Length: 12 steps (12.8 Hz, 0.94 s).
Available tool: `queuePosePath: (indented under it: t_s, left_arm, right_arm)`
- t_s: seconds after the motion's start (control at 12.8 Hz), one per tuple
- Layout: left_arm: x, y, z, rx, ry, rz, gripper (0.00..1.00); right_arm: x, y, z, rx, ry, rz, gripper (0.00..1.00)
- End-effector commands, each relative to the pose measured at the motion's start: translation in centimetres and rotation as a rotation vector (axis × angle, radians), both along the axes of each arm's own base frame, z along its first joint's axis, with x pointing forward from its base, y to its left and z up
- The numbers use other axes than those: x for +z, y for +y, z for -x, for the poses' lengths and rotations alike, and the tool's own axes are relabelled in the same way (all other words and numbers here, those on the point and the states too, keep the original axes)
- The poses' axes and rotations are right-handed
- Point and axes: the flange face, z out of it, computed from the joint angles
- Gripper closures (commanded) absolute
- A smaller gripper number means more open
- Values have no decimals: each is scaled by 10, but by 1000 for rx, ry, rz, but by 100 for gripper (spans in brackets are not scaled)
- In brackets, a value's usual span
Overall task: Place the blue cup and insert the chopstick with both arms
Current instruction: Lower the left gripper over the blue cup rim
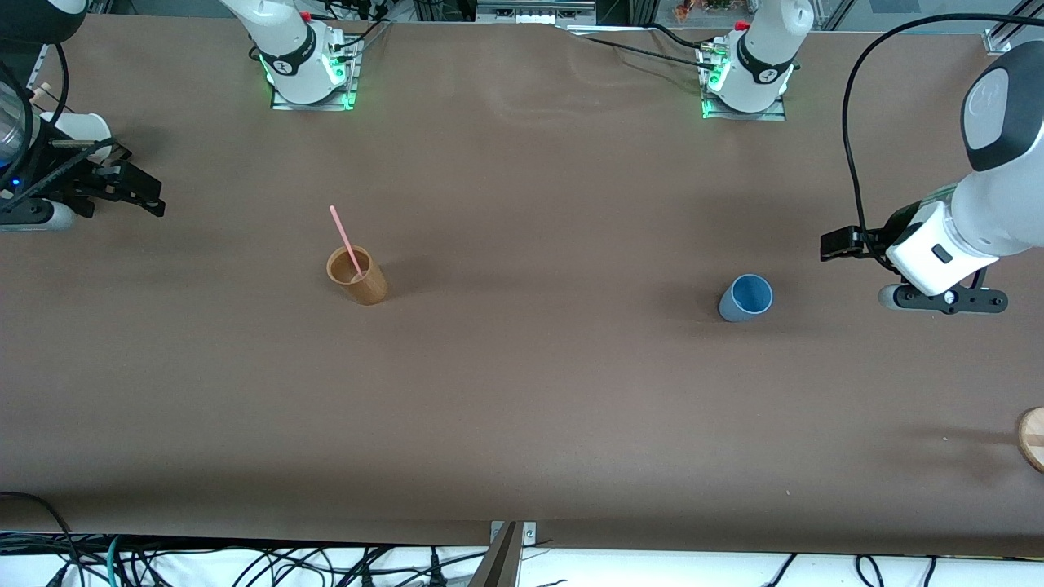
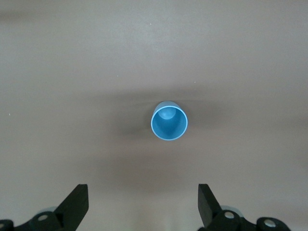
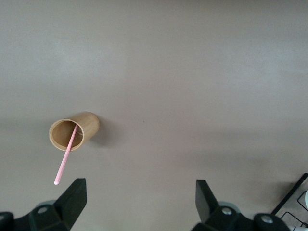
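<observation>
The blue cup [image 1: 745, 297] stands upright and empty on the brown table, toward the left arm's end; it also shows in the left wrist view [image 2: 169, 120]. The pink chopstick [image 1: 343, 237] leans inside the tan-brown cup [image 1: 357, 276], its upper end sticking out; the right wrist view shows the chopstick [image 3: 66, 156] and the brown cup [image 3: 72, 131]. My left gripper [image 1: 842, 244] is open and empty in the air beside the blue cup, apart from it [image 2: 142, 197]. My right gripper [image 1: 140, 194] is open and empty at the right arm's end of the table, well away from the brown cup [image 3: 139, 195].
A white cup [image 1: 84, 127] stands near the table's edge by the right gripper. A round wooden disc [image 1: 1032, 437] lies at the table's edge at the left arm's end, nearer the front camera. The two arm bases [image 1: 310, 73] [image 1: 744, 81] stand along the table's back.
</observation>
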Motion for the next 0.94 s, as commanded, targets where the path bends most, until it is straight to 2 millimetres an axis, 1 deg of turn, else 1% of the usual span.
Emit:
queuePosePath:
  t_s: [0.0,0.16,0.31,0.55,0.86]
  left_arm:
    - [-23,11,1,-37,-21,-17,0]
    - [-57,16,0,-47,-52,-13,0]
    - [-83,17,0,-51,-77,-13,0]
    - [-135,19,7,-66,-129,-33,0]
    - [-172,11,18,-86,-157,-34,0]
  right_arm:
    - [3,0,7,-3,4,4,0]
    - [3,-1,8,-5,12,4,0]
    - [3,-1,7,-5,10,4,0]
    - [3,-1,8,-5,12,4,0]
    - [3,-1,8,-5,12,4,0]
